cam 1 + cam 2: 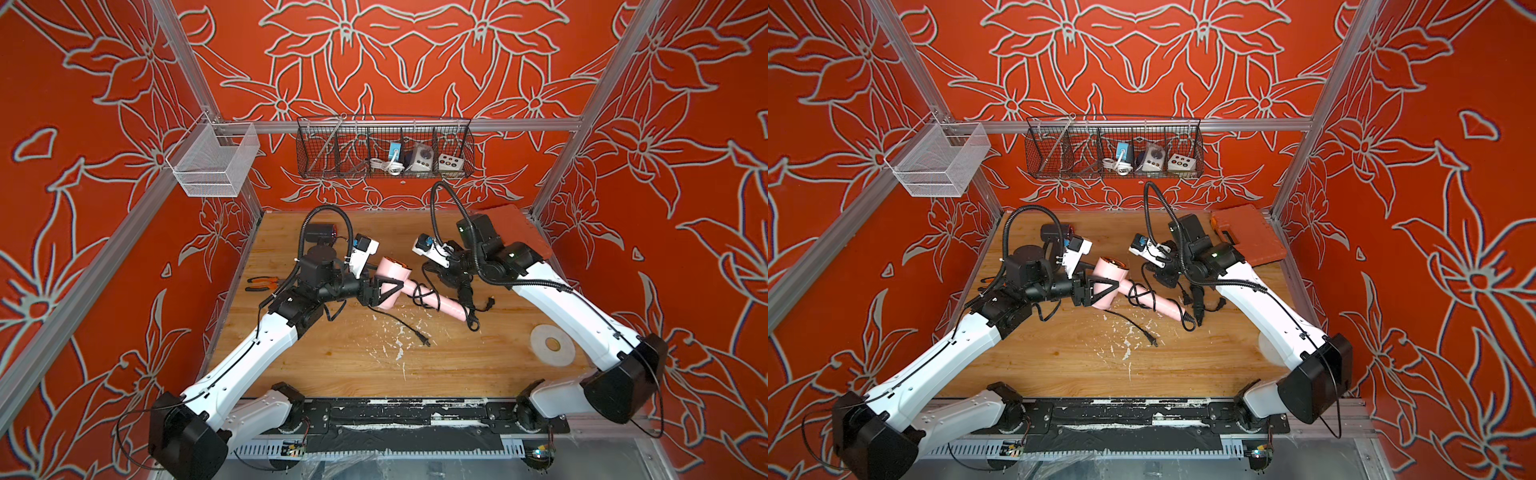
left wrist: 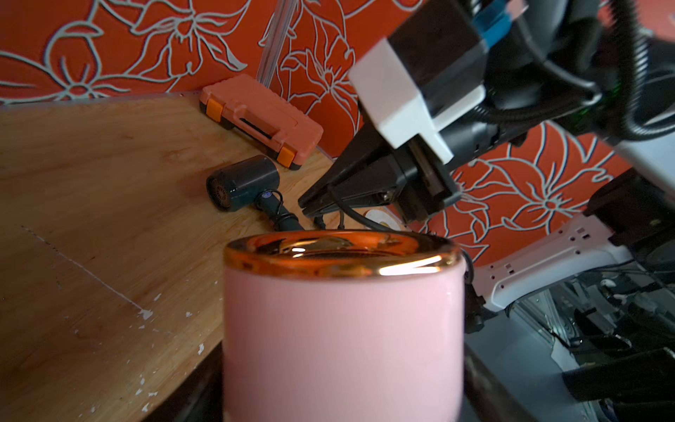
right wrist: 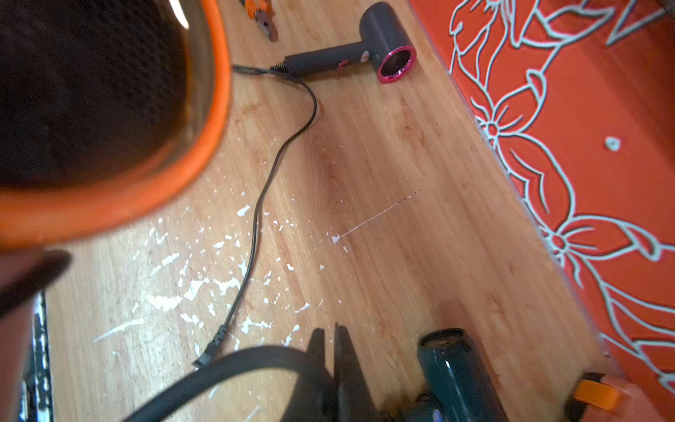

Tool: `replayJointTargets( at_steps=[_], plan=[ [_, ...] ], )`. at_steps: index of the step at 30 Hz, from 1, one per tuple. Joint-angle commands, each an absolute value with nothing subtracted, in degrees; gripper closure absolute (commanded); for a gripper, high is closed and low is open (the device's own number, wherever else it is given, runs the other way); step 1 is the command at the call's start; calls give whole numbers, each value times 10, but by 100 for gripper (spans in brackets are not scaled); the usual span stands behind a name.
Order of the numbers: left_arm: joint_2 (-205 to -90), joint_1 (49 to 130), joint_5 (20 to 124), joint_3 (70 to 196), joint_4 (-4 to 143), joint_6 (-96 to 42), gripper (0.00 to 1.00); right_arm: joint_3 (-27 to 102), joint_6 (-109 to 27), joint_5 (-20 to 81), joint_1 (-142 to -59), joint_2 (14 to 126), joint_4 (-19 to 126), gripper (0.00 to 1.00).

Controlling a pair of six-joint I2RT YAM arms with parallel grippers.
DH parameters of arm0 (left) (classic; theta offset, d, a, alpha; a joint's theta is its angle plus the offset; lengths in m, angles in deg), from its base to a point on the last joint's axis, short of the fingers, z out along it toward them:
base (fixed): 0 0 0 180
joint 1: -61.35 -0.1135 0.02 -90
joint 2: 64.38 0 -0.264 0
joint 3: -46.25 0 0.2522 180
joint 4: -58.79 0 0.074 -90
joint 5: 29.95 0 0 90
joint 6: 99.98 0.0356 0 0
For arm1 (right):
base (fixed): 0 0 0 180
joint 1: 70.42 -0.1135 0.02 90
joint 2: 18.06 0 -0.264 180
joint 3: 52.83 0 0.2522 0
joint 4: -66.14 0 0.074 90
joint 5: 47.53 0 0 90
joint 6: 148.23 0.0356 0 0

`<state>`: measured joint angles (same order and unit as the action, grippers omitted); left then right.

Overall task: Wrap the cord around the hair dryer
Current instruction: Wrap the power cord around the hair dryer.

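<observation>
- Pink hair dryer (image 1: 395, 272) sits over the middle of the wooden table (image 1: 353, 365). Its barrel is clamped between the half-spread jaws of the left gripper (image 1: 388, 291), and its handle (image 1: 444, 302) slants toward the right arm. I cannot tell whether the handle's end rests on the wood.
- Black cord (image 1: 422, 291) lies in a few loose loops around the handle's upper part and bunches again at its end, so the wrapping looks partly done.
- Right gripper (image 2: 314, 202) has its jaws closed just beyond the barrel's gold rim (image 2: 401, 265). A black cord comes out from between them, so it seems pinched.
- For a good next turn, I would carry the pinched cord around the handle under light tension and lay it beside the loops there, while the left gripper holds the barrel steady.
- Two risks, as I judge them: slack loops could slide off the handle's end, and the stray cord (image 3: 255, 219) of the grey dryer (image 3: 383, 44) could snag.
- Left arm reaches inward, forearm low and wrist level. Right arm bends in from its side, wrist tipped down near a dark teal dryer (image 2: 241, 181).
</observation>
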<state>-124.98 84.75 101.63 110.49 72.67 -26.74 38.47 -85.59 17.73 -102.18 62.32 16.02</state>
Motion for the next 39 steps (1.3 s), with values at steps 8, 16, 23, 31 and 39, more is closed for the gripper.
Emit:
replayJointTargets(
  at_steps=[8, 16, 23, 31, 39],
  plan=[
    [-1233, 780, 1052, 1082, 446, -483, 100, 292, -667, -10, -965, 599, 355, 100],
    [-1250, 750, 1006, 1074, 389, -555, 100, 231, -569, -32, -961, 595, 446, 97],
    [-1252, 725, 984, 1074, 363, -597, 100, 182, -534, -25, -958, 586, 490, 94],
    [-1249, 704, 982, 1083, 365, -610, 100, 114, -503, -12, -954, 560, 536, 88],
    [-1251, 697, 982, 1086, 351, -628, 100, 91, -491, -18, -953, 563, 560, 80]
  ],
)
